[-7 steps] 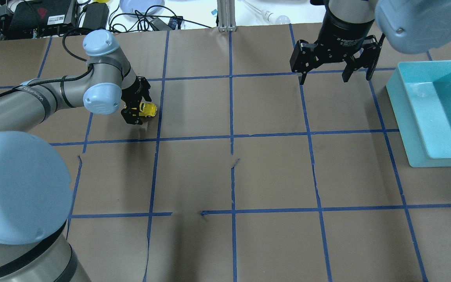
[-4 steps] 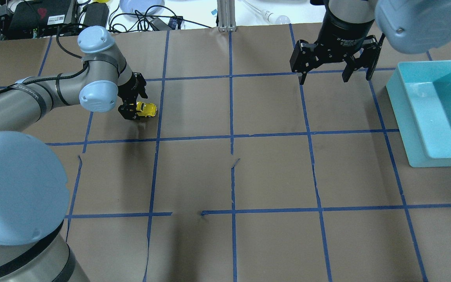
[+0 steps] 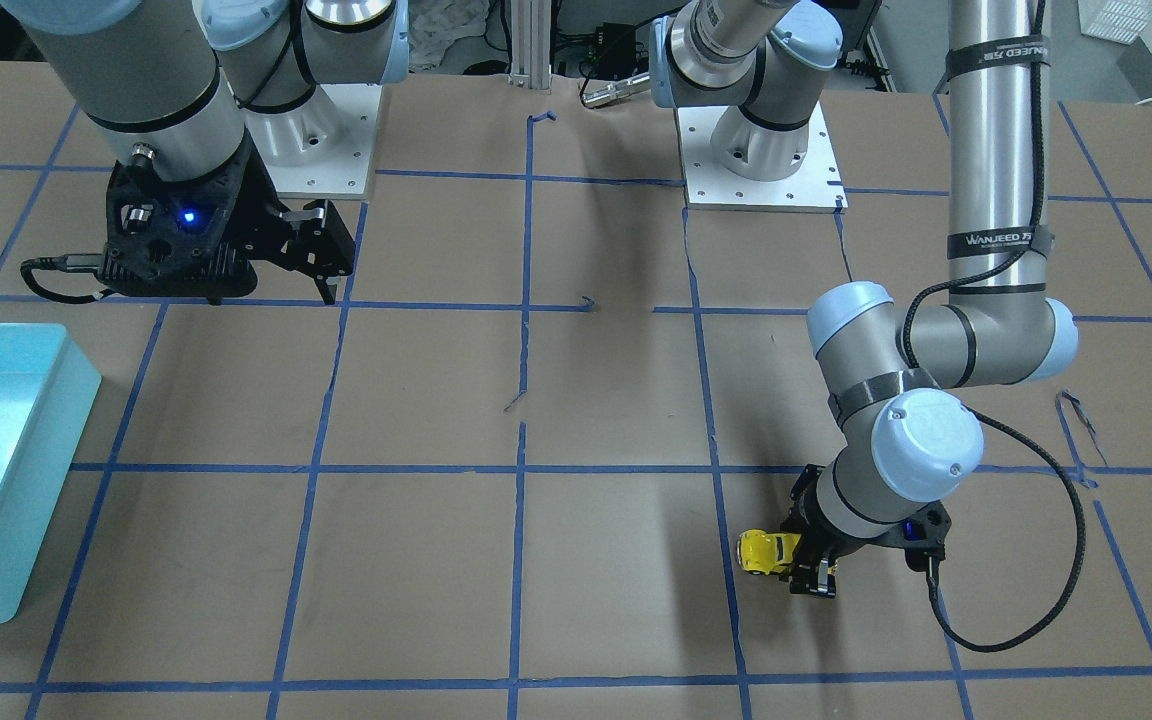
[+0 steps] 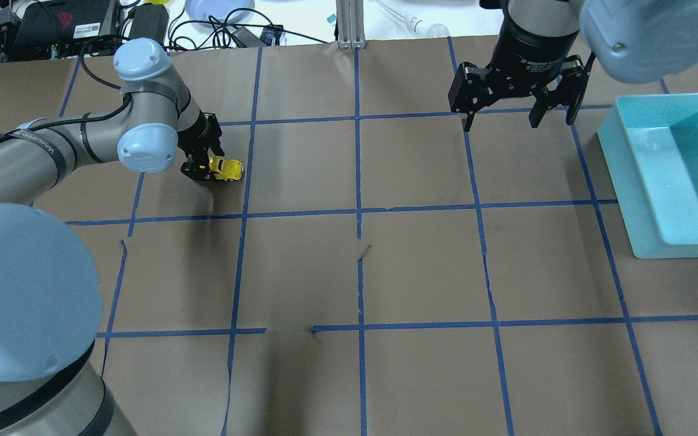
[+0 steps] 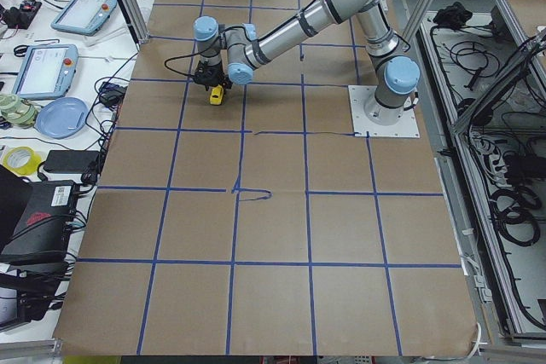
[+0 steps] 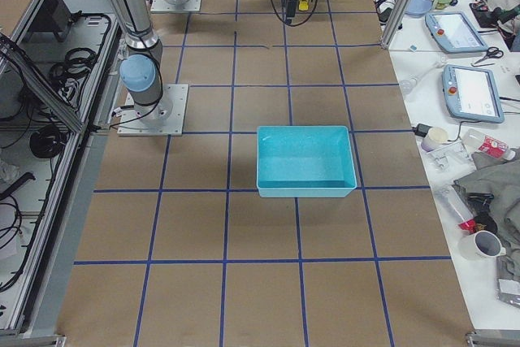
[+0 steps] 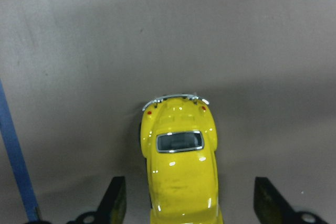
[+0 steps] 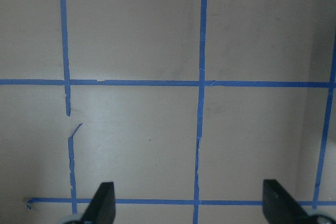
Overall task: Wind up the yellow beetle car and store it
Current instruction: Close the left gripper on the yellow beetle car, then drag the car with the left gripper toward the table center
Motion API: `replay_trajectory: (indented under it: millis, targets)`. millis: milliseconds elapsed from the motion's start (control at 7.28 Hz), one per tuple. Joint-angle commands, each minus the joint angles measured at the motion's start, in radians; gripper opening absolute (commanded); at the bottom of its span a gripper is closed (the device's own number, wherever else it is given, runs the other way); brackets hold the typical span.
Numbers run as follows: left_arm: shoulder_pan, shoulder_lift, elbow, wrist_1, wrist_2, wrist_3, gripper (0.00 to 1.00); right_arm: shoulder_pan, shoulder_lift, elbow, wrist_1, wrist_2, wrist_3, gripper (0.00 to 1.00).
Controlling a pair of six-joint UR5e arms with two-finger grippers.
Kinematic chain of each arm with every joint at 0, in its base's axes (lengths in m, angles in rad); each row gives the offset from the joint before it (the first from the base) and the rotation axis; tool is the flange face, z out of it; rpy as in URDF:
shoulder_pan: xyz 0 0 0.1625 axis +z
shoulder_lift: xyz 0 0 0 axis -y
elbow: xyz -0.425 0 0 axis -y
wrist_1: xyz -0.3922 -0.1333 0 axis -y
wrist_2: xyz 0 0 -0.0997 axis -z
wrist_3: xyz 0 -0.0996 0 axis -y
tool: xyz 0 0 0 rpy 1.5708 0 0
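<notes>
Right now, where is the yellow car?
In the overhead view it is on the left side: the yellow car sits between the left arm's open fingers, far across from the teal bin.

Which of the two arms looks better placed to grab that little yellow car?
Left. Its open left gripper is low at the table, fingers either side of the yellow beetle car. The right gripper hangs open far off, near the teal bin.
</notes>
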Motion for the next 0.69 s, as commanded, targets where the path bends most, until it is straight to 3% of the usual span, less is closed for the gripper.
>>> replay_trajectory:
  millis: [0, 549]
  targets:
    - [0.001, 0.002, 0.003, -0.004, -0.049, 0.000, 0.00, 0.000, 0.000, -0.001, 0.000, 0.002, 0.001, 1.00]
    - [-0.022, 0.030, 0.003, -0.013, -0.160, -0.123, 0.00, 0.000, 0.000, 0.001, 0.000, 0.002, 0.003, 1.00]
